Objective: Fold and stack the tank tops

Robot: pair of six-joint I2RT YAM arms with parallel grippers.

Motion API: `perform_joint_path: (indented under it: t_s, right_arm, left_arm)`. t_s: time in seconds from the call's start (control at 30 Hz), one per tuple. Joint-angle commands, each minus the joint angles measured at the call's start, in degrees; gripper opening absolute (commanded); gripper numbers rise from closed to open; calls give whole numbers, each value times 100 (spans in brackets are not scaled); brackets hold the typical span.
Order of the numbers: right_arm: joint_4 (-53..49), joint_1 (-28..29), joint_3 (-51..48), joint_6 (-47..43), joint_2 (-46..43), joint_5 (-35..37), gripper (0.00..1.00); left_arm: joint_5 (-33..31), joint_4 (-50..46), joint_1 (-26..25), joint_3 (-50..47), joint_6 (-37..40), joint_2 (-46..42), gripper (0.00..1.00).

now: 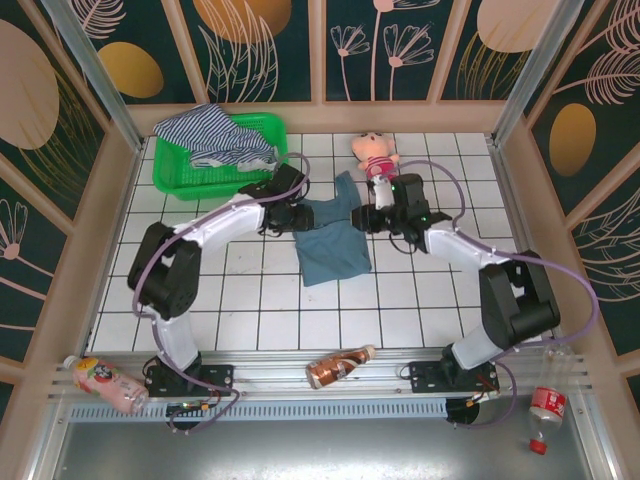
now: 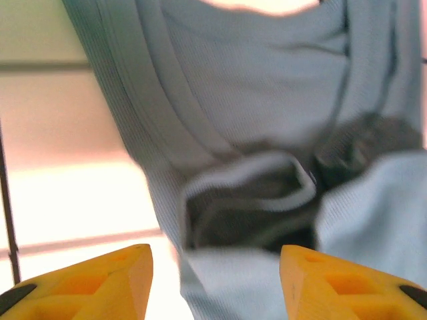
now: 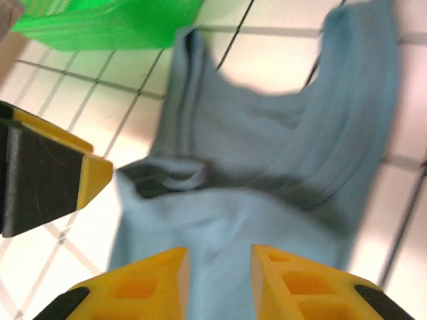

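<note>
Tank tops, neither yet folded and stacked: your plain dusty teal-blue cloth top (image 1: pixel 332 245) lies rumpled and partly doubled over at the centre of the white tiled table (image 1: pixel 250 300). The navy-and-white striped cloth top (image 1: pixel 215 135) sits heaped in the green plastic basket (image 1: pixel 166 170), far left. Both arms reach in low. The left gripper (image 1: pixel 292 212) hovers at the teal top's left edge, jaws spread and empty; the right gripper (image 1: pixel 380 215) at its right edge, jaws narrowly parted, pinching nothing.

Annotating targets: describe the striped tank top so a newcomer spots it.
On the white tiled table, a green basket sits in the far left corner. The striped tank top lies crumpled in it. Navy-and-white stripes separate it from the teal top mid-table.
</note>
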Motion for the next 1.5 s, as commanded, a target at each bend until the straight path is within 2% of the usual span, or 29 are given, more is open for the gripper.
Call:
perform_joint_path:
  t_s: [0.0,0.17,0.3,0.4,0.57,0.77,0.9,1.0,1.13,1.23,1.33,1.47]
  right_arm:
    - [439,222,-603,1276,14,-628,28]
    - [735,313,-874,1361,374,-971,22]
    - [685,283,-887,1133,691,-858,21]
    - [252,245,-728,869,901,-519,20]
    - [-298,25,-611,511,894,217,20]
    - [-633,-183,-503,144,1033,648,21]
    - [-862,-238,-377,35,968,519,20]
    - [-928,-228,-370,47,429,507,21]
    - [-1105,-37,-444,161,-207,230,21]
    - [-792,426,-700,623,-455,-116,21]
    - [-275,723,-1042,908,-313,-383,21]
    - [6,565,-1229,960,32,-360,21]
  left_arm:
    - [892,348,-336,-443,-848,-400,51]
    - [1404,1209,-643,-1235,-1367,-389,45]
    - [1500,1694,-649,-1605,-1381,-277,42]
    - [1499,1667,-654,-1611,-1188,-85,40]
    - [984,930,-609,-1709,-763,49,35]
    - [533,271,-456,-1730,-258,79,34]
    - [895,354,-434,-1604,-161,-48,38]
    - [1147,314,-434,-1404,-237,-213,41]
    - [1062,-99,-434,-995,-255,-310,43]
    - [1139,97,-428,-808,-335,-241,43]
    - [923,308,-374,-520,-270,6,43]
    - [532,614,-114,-221,-49,438,43]
